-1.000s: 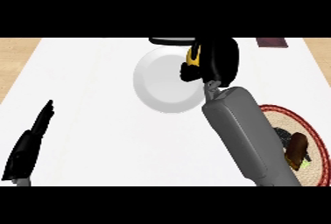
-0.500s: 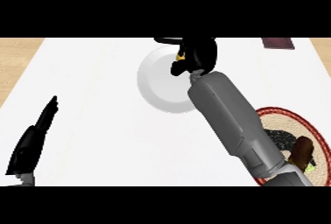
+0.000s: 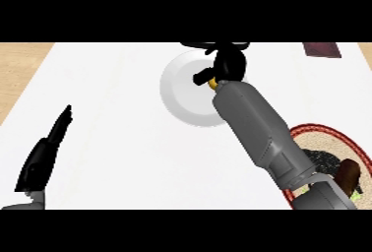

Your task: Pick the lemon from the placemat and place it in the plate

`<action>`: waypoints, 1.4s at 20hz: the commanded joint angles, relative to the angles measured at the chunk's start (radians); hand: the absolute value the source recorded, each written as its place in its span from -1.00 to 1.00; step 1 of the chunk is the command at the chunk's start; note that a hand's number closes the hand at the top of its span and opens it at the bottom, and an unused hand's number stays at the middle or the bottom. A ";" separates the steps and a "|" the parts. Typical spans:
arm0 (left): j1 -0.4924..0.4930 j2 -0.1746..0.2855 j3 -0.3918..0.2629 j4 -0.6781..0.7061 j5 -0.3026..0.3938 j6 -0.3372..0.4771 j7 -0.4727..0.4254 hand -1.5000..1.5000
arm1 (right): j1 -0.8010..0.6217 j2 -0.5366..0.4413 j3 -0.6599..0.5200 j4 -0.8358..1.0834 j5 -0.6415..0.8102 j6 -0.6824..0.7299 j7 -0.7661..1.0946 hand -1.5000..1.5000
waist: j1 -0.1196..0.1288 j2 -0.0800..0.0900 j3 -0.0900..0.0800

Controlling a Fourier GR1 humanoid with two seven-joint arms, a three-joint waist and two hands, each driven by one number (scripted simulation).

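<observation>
Looking down, you see your right hand [image 3: 227, 64] over the far part of the white plate [image 3: 181, 101], its fingers open, the lemon [image 3: 212, 84] let go. Only a sliver of yellow shows, at the wrist side of the hand, just where the grey forearm [image 3: 254, 128] begins. You cannot tell whether the lemon touches the plate beneath the hand. The placemat [image 3: 323, 132] lies well back from that hand, beside the forearm's near end on its right, with a black lump [image 3: 323, 160] and a brown item [image 3: 349, 174] on it. A dark-red object [image 3: 322, 49] sits to the right of the hand at the tabletop's [image 3: 116, 88] far edge. Your left hand [image 3: 47, 147] rests at the lower left, fingers straight and holding nothing, well apart from the plate.
</observation>
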 commanded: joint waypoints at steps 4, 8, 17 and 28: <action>0.027 -0.024 -0.021 -0.039 -0.017 0.015 0.010 0.00 | -0.038 0.000 -0.044 0.071 -0.106 -0.165 -0.139 -1.00 | 0.002 0.000 0.001; 0.041 0.003 0.021 0.016 0.007 -0.003 -0.051 0.00 | 0.005 0.000 -0.053 -0.004 -0.167 -0.350 -0.204 -1.00 | -0.012 -0.007 0.000; 0.030 0.019 0.054 -0.022 0.007 0.008 0.043 0.00 | 0.218 0.000 -0.166 -0.269 -0.355 -0.453 -0.430 -1.00 | -0.081 -0.026 0.003; 0.086 0.026 0.080 -0.036 0.023 -0.031 0.002 0.00 | 0.658 -0.108 -0.157 -0.702 -0.427 -0.207 -0.655 -1.00 | -0.095 -0.029 0.000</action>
